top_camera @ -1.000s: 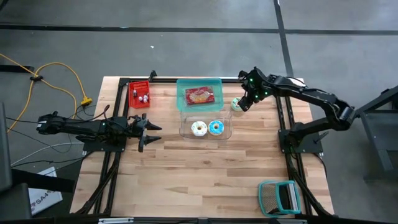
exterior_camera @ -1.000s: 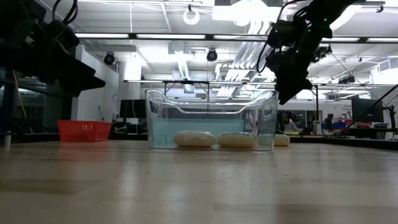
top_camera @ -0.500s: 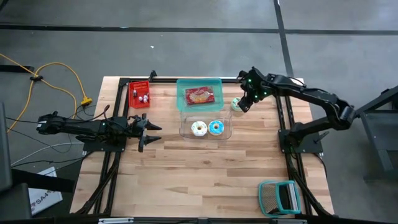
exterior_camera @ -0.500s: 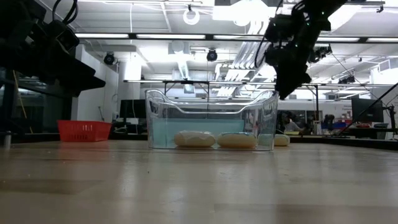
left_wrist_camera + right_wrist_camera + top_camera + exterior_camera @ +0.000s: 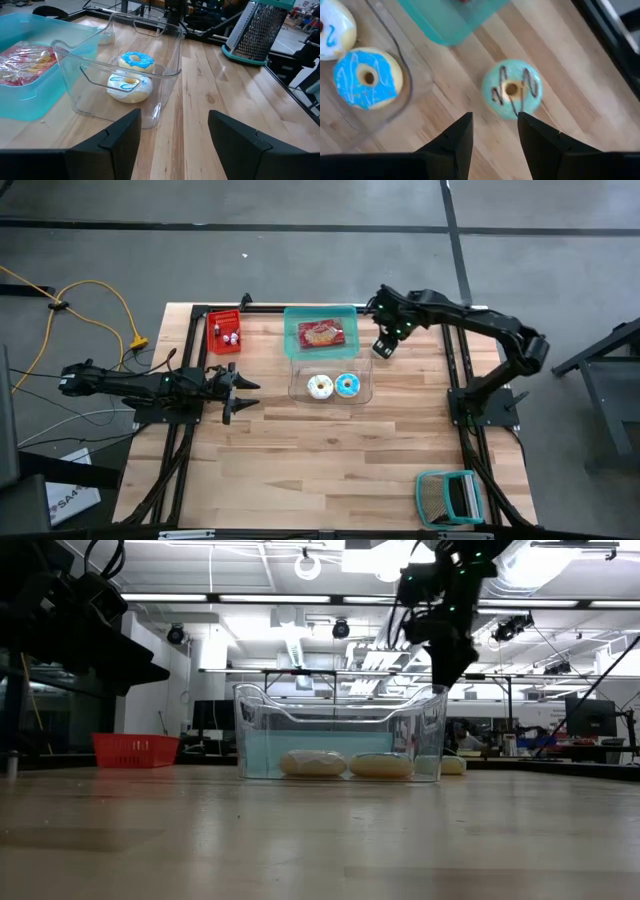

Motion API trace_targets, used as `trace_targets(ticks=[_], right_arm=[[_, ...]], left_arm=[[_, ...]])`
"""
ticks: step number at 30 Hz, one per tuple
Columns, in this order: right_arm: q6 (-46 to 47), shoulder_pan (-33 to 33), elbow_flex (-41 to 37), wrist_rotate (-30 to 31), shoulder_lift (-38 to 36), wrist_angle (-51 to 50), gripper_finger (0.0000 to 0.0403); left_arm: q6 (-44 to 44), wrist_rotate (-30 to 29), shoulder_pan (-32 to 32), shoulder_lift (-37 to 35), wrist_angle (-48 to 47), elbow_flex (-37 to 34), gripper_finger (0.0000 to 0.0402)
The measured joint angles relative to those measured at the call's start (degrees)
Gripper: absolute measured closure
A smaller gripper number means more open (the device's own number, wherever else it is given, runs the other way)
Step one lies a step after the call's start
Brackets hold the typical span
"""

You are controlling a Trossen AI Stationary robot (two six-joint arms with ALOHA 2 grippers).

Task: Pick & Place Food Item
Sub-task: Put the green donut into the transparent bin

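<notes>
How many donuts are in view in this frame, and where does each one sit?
3. The white-iced donut and the blue-iced donut lie side by side in the clear bin; the green-iced donut rests on the table outside it. None seems hidden.

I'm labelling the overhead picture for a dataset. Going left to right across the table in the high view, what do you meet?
Left gripper → red basket → white-iced donut → blue-iced donut → right gripper → grater.
</notes>
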Motion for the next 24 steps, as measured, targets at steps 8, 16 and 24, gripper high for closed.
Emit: trace_targets(ticks=[8,16,24], right_arm=[[-0.4,-0.6,4.2,-1.6,7.3,-0.4,0.0258],[-0.4,-1.3,4.8,-1.9,10.3,-0.5,0.0258],[1.5,-1.3,4.8,-1.9,13.4,-0.3,0.0258]], left_arm=[[0.0,0.0,0.0,0.0,0.0,0.0,0.0176],[0.0,-0.1,0.0,0.0,0.0,0.0,0.0176],[0.0,-0.1,0.0,0.0,0.2,0.0,0.0176]])
